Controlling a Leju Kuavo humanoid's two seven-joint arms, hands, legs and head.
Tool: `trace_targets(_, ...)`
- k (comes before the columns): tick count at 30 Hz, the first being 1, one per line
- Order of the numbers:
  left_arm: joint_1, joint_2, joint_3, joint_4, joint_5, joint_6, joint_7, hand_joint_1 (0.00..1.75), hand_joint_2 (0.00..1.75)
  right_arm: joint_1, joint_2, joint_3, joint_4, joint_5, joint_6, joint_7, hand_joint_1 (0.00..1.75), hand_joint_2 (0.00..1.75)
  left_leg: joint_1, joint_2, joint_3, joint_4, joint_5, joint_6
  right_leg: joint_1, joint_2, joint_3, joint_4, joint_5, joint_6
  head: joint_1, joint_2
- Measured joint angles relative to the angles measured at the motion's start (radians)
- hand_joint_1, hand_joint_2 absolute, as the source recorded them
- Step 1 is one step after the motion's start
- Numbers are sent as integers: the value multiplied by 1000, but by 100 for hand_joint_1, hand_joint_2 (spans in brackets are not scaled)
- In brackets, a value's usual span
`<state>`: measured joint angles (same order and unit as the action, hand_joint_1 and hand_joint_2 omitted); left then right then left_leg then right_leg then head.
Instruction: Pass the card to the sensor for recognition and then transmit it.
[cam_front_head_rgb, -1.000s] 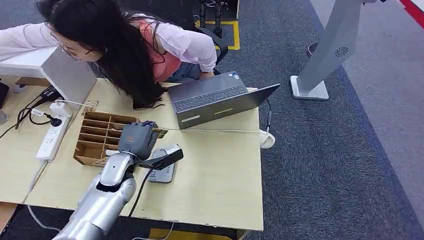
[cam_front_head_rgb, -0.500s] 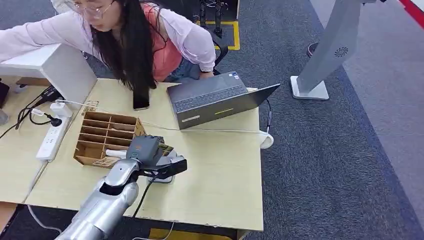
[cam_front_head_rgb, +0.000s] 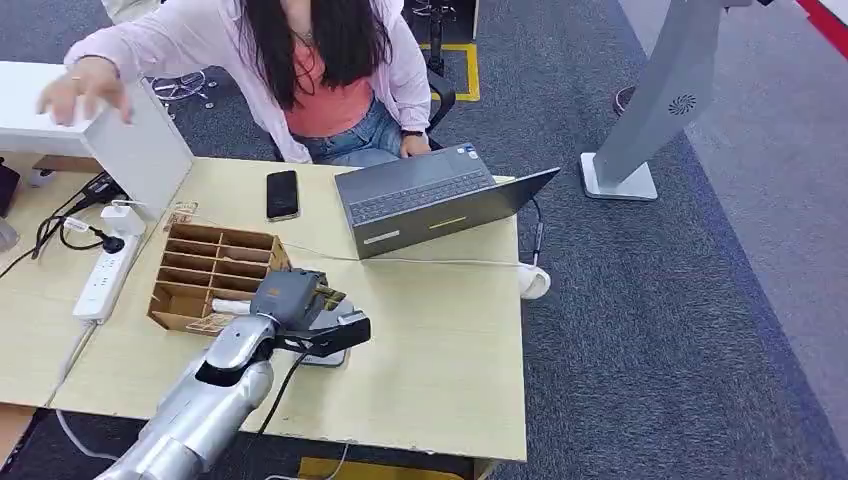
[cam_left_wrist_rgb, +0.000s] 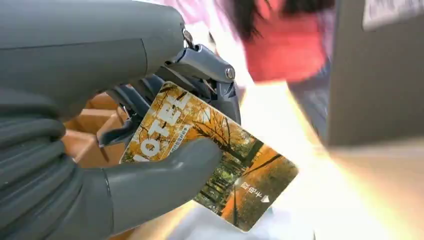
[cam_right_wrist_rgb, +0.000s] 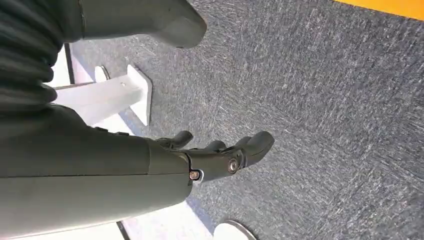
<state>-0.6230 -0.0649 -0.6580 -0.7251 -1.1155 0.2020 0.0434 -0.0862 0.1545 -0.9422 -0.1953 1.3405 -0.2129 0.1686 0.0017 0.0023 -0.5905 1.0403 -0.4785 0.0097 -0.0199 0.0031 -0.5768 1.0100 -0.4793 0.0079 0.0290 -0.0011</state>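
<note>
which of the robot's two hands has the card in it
The left hand pinches the orange hotel card over the table; the right hand hangs over the carpet holding nothing.

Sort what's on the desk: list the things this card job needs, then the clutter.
Job: card, held in the left hand; sensor under it.
Clutter: laptop, phone, wooden organizer, power strip.

A silver arm (cam_front_head_rgb: 205, 400) ends in a grey ribbed cover and a dark grey left hand (cam_front_head_rgb: 287, 297) with small screws.

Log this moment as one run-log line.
left hand: holds card | card: over sensor | right hand: empty, fingers apart
</note>
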Motion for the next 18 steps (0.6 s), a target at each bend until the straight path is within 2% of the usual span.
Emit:
trace_targets(2,4,9,1,-24,-13,111,22,175,175,0,0,0,0,3,-2,4,0,175,0,0,0,0,0,0,0,0,0,0,0,0,0,0)
trace_targets(4,2,27,8,-61,-40,280,34,175,175,1,0,0,0,15,-3,6,0,175,0,0,0,0,0,0,0,0,0,0,0,0,0,0)
trace_targets(6,-8,53,30,-101,-48,376,27,175,175,0,0,0,0,29,-3,6,0,175,0,0,0,0,0,0,0,0,0,0,0,0,0,0)
trace_targets(10,-39,94,108,-145,-52,403,-28,175,175,1,0,0,0,40,-3,6,0,175,0,0,0,0,0,0,0,0,-1,0,0,0,-1,0)
trace_targets(18,-59,121,181,-170,-66,413,-36,175,175,0,0,2,0,47,-2,6,0,175,0,0,-1,0,1,0,0,0,-1,0,0,0,0,0)
